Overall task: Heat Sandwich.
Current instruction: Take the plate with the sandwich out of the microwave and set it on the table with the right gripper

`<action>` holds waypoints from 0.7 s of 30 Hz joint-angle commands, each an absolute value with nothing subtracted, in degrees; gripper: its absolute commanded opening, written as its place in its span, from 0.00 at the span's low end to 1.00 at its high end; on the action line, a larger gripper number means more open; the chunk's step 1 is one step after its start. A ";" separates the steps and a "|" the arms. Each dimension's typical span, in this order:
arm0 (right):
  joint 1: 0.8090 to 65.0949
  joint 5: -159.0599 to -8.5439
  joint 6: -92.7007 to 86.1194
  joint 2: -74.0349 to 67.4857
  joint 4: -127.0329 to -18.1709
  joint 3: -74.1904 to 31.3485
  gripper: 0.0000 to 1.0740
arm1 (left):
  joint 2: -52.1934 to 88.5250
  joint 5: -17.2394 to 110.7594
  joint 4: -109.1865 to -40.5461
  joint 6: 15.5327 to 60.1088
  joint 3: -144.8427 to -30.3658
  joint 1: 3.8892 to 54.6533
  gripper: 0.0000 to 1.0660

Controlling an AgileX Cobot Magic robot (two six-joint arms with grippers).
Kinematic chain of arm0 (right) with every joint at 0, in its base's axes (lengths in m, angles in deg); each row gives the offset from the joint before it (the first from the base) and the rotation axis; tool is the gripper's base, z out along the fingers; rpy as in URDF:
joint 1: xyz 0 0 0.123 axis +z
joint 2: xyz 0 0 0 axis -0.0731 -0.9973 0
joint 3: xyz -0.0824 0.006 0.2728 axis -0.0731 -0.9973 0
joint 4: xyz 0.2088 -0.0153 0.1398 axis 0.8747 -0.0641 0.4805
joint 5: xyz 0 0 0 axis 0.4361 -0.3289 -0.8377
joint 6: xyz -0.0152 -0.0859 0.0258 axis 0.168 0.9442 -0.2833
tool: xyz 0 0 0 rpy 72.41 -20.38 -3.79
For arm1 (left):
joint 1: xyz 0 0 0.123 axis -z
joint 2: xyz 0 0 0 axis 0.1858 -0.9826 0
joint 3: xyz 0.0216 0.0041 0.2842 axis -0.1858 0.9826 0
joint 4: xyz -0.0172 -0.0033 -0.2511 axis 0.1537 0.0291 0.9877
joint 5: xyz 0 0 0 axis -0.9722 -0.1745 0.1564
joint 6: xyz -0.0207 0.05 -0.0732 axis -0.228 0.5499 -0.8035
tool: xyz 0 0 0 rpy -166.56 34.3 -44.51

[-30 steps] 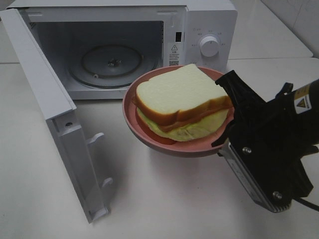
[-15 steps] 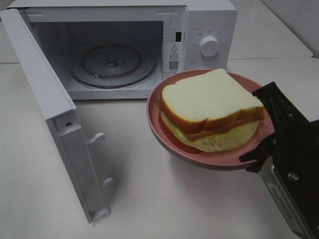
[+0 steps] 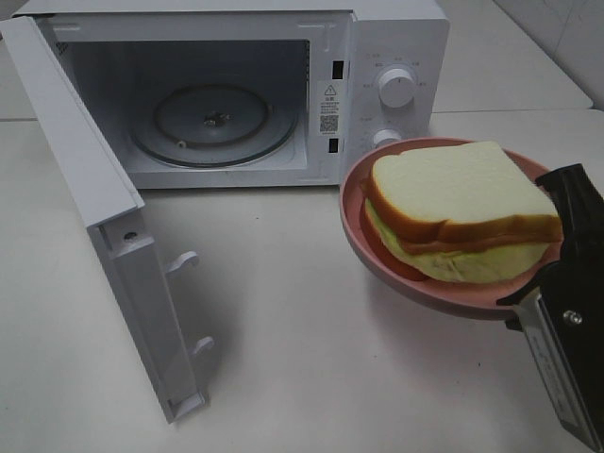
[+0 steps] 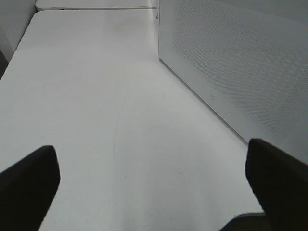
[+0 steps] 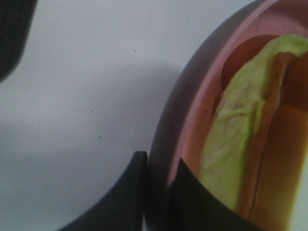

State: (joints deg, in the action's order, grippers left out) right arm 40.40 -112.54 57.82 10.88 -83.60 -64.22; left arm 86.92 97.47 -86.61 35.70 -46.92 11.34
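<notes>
Right of the open microwave (image 3: 226, 94), we hold the plate aloft.
Right gripper (image 5: 159, 168) pinches the pink plate (image 3: 377, 260) rim, sandwich (image 3: 458, 212) aboard; left gripper (image 4: 154, 168) wide, idle. Keep plate level, enter cavity centred over turntable (image 3: 212, 125).

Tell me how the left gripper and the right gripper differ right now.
The left gripper stands wide open and holds nothing, over bare white table. The right gripper is shut on the rim of the round pink plate, which carries the white-bread sandwich in the air. Both have black fingers.
</notes>
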 commanded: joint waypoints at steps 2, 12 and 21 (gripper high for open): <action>40.40 -112.31 45.10 11.34 -92.48 -64.11 0.00 | 87.84 97.24 -86.21 35.59 -46.87 11.22 0.92; 40.40 -119.41 25.04 11.34 -104.57 -64.11 0.00 | 87.84 97.24 -86.21 35.59 -46.87 11.22 0.92; 40.40 -125.26 9.17 10.65 -112.54 -64.11 0.00 | 87.84 97.24 -86.21 35.59 -46.87 11.22 0.92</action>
State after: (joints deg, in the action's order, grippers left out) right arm 40.40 -124.68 12.27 10.76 -109.33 -64.22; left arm 86.92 97.47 -86.61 35.70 -46.92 11.34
